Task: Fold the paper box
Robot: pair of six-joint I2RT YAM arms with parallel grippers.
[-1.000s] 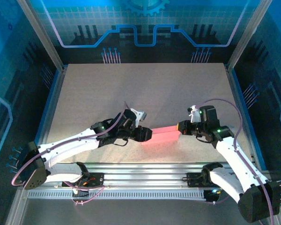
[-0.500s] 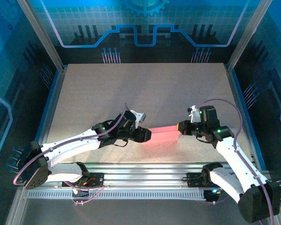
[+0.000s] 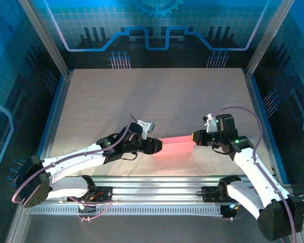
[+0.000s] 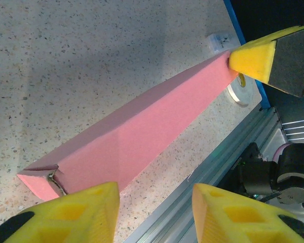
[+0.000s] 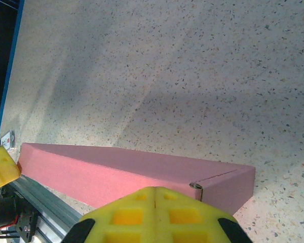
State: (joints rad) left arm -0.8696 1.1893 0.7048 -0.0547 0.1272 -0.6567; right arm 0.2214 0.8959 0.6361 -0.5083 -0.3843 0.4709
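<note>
Shifted slightly since earlier, the spread left gripper (image 4: 154, 200) was poised at the left end of the box (image 4: 142, 131) on the table (image 3: 157, 96), best closed squarely with the other end braced by the pressed-together right gripper (image 5: 154, 195).

Back wall panel (image 3: 157, 30): no lettering; a blue gear emblem at top centre, with circuit-style line drawing below it.
White tag (image 4: 216, 41), on the table by its blue edge: one dark character, perhaps "N"; too small to be sure.
Second white tag (image 5: 6, 137), at the table's edge: small red marks, unreadable.
</note>
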